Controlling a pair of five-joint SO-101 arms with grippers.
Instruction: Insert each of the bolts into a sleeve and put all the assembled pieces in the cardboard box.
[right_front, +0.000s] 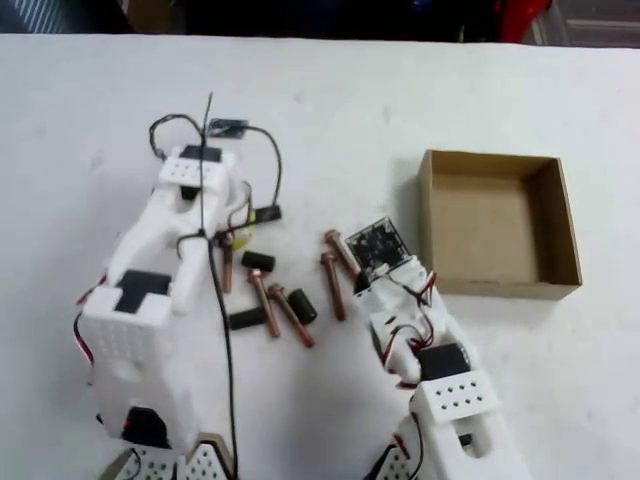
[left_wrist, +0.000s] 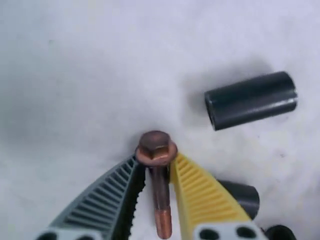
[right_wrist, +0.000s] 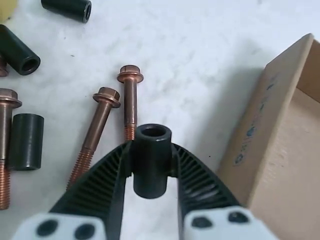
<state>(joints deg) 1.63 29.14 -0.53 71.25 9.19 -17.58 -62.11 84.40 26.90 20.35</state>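
Closed snugly on a dark sleeve (right_wrist: 151, 175), the right gripper (right_wrist: 151, 148) has both black ribbed fingers pressed to its sides. The sleeve is a short smooth tube, its open bore facing away from the wrist, held just beside the cardboard box (right_wrist: 272, 150) and outside its wall. I have the left gripper (left_wrist: 156, 164) narrowed onto a copper-coloured bolt (left_wrist: 160, 200). One grey finger and one yellow finger, both ribbed, pinch the shank right under the flanged hex head, and the threaded end points back toward the wrist. That bolt sits well away from the box, beyond the scatter of loose parts.

Between it and the box I count four loose bolts on the white table (right_front: 400, 100). The nearest loose bolt (right_wrist: 131, 100) and its neighbour (right_wrist: 97, 130) lie almost parallel just ahead of the held sleeve. Four loose sleeves lie among them. One loose sleeve (left_wrist: 251, 100) lies on its side near the held bolt's head, and another (left_wrist: 245, 197) is partly hidden behind the yellow finger. The box is square, open-topped, plain brown card.
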